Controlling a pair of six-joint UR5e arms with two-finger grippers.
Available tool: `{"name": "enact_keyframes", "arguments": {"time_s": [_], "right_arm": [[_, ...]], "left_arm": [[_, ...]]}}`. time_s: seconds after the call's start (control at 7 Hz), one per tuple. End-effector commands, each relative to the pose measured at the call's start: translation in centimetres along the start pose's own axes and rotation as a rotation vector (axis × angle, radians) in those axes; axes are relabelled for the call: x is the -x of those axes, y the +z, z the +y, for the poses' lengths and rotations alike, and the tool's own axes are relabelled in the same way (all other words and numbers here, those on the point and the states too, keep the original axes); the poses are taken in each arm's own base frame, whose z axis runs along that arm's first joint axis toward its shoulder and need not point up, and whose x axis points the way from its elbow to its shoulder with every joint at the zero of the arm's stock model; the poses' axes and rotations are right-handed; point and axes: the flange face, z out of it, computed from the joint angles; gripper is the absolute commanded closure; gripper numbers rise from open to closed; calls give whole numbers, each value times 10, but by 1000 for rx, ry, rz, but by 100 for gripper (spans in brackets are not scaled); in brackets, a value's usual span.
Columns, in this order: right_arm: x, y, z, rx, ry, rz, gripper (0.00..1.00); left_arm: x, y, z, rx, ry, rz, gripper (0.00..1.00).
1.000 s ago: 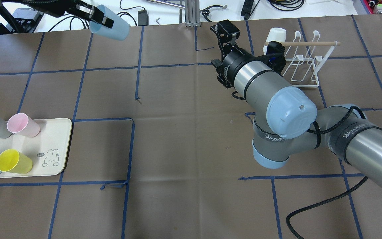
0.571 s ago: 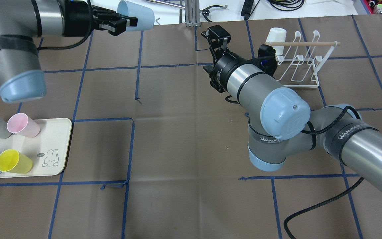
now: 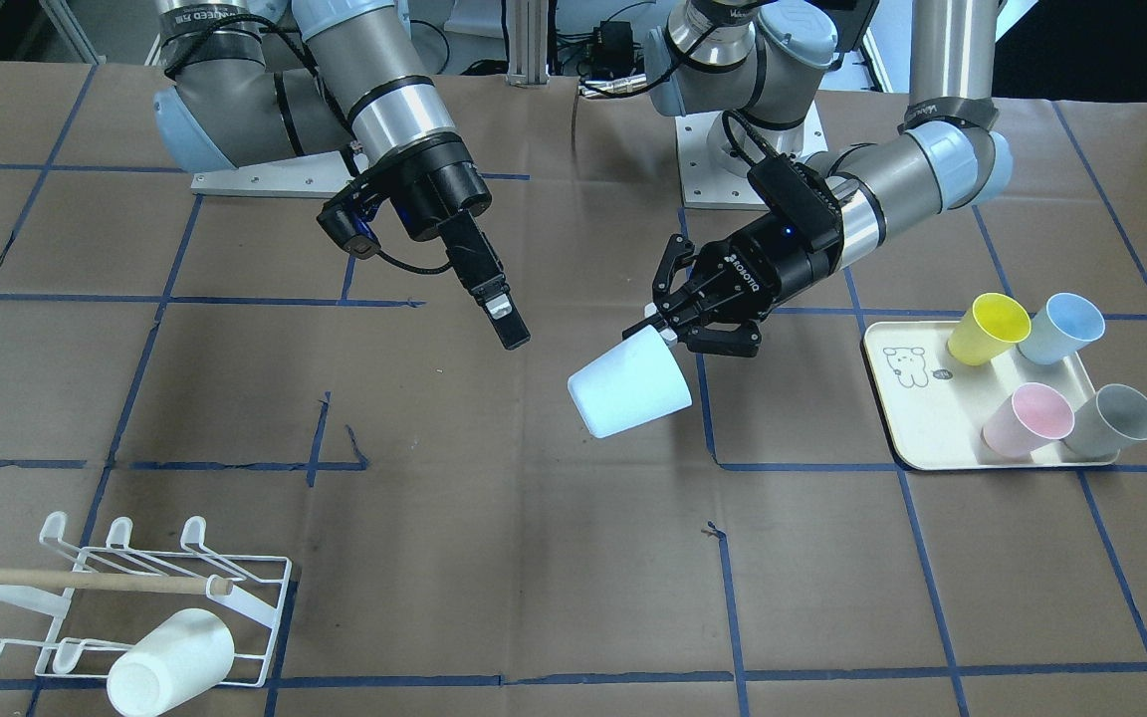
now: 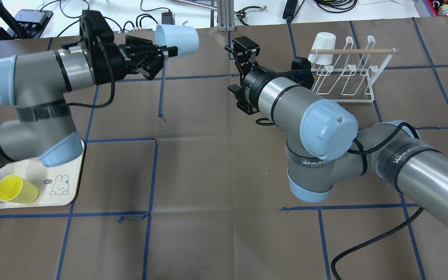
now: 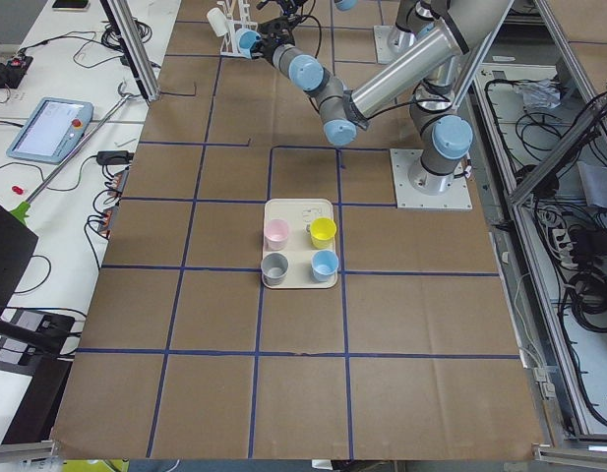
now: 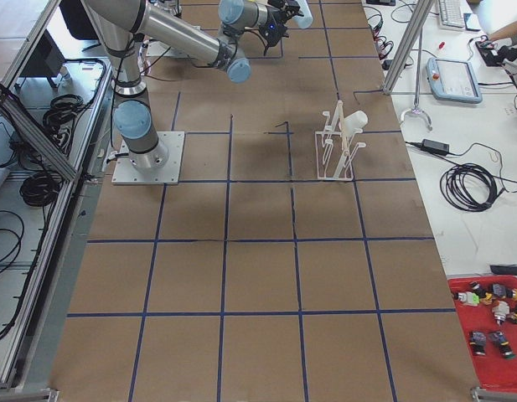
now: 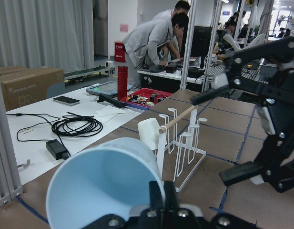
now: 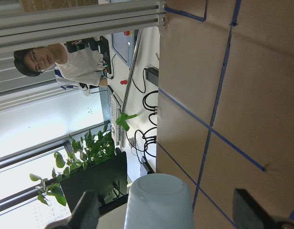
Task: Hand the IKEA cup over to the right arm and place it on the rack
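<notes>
– Your left end effector (image 3: 675,329), what has it got?
– It is clamped on the rim of the light-blue cup (image 3: 630,393). The cup hangs tilted above the counter (image 3: 534,558), base turned toward the right end effector (image 3: 509,327).
– And that one?
– Its flat fingers are spread and grip nothing. From its wrist camera you see the cup's base between them, seemingly untouched. The rack (image 3: 265,597) stands well apart with a white cup (image 3: 170,662) on it.
</notes>
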Motion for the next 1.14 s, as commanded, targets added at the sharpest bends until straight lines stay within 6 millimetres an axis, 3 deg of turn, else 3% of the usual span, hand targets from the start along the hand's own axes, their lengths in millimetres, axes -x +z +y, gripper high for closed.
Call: {"name": "enact_keyframes", "arguments": {"time_s": [0.0,0.71,1.0], "right_arm": [[-2,3,0,1,5,10,0],[1,17,7,7,12,73,0],[4,23,18,27,0,70,0]], "left_arm": [[-11,0,14,-52,-9,49,99],[-14,2,11,-52,-26,55,98],[-14,3,11,-51,-29,57,97]]}}
